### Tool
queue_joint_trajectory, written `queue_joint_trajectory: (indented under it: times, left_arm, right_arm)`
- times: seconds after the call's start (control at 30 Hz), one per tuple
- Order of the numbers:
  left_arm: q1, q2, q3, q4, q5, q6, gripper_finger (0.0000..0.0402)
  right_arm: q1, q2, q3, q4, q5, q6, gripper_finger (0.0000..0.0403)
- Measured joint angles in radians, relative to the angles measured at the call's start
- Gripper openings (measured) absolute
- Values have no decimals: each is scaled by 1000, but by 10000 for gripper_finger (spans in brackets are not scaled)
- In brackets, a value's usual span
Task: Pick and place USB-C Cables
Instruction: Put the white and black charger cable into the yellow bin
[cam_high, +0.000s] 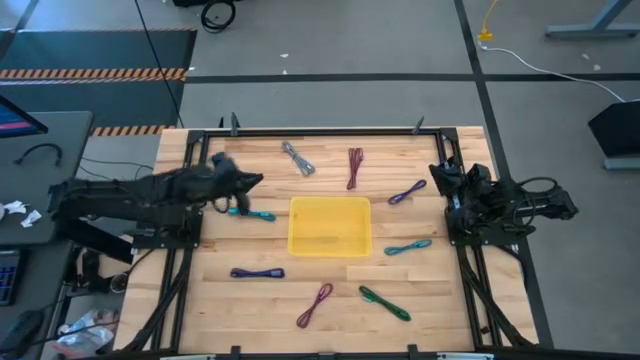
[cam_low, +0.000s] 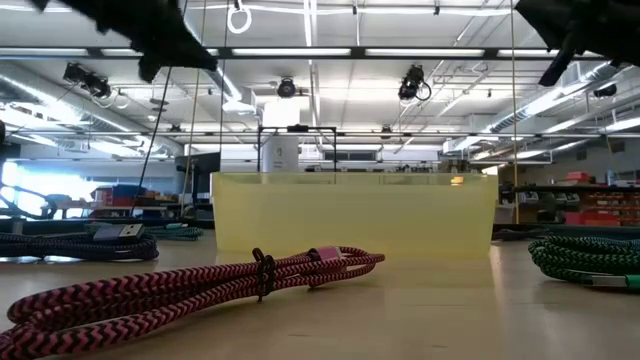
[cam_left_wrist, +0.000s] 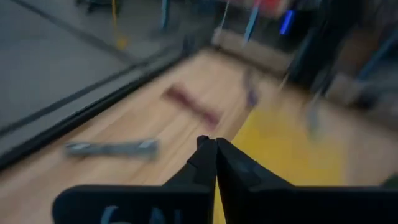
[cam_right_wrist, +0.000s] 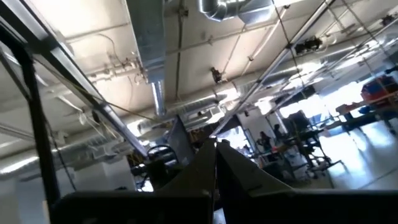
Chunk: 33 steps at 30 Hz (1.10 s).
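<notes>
A: Wooden table (cam_high: 250, 310), yellow tray (cam_high: 329, 226) mid-table, USB-C cables (cam_high: 315, 305) scattered around it.

B: Left gripper (cam_high: 255, 180): fingers pressed together, empty, raised; teal cable (cam_high: 250, 213) lies just beside, below it.

A: Right gripper (cam_high: 437, 178): folded back at the edge, clenched, pointing up.

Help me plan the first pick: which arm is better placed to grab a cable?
Left, probably. The left claw hangs shut above the table near the teal cable, left of the yellow tray. The right claw sits folded at the table's right edge, pointing up.
</notes>
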Motion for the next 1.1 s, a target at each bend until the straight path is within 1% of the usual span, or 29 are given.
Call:
queue_joint_trajectory:
  times: [0.1,0.17,0.23,0.37,0.43,0.5,0.6,0.7,0.8,0.93,1.1]
  left_arm:
    - [19,175,194,-228,2,110,59]
    - [45,275,300,-333,8,180,86]
    - [79,367,381,-389,23,261,114]
    - [152,515,480,-404,67,413,165]
    - [191,573,505,-398,98,466,185]
    - [228,627,514,-384,136,512,197]
    - [272,686,515,-365,177,587,202]
    - [305,739,515,-351,198,643,198]
    - [327,787,516,-329,212,764,196]
    - [355,866,516,-318,214,937,199]
    - [390,953,516,-300,198,1062,200]
  right_arm:
    - [0,0,0,57,-18,23,18]
    - [0,0,0,84,-21,44,19]
    - [0,0,4,80,-22,75,23]
    - [0,1,34,60,-23,106,49]
    - [0,1,77,28,-30,103,70]
    - [0,1,146,-47,-46,93,95]
    - [0,13,291,-228,-69,74,131]
    - [0,60,462,-418,-108,65,160]
    - [0,149,626,-533,-181,63,176]
    - [0,307,813,-604,-315,63,180]
    - [0,521,995,-666,-437,83,181]
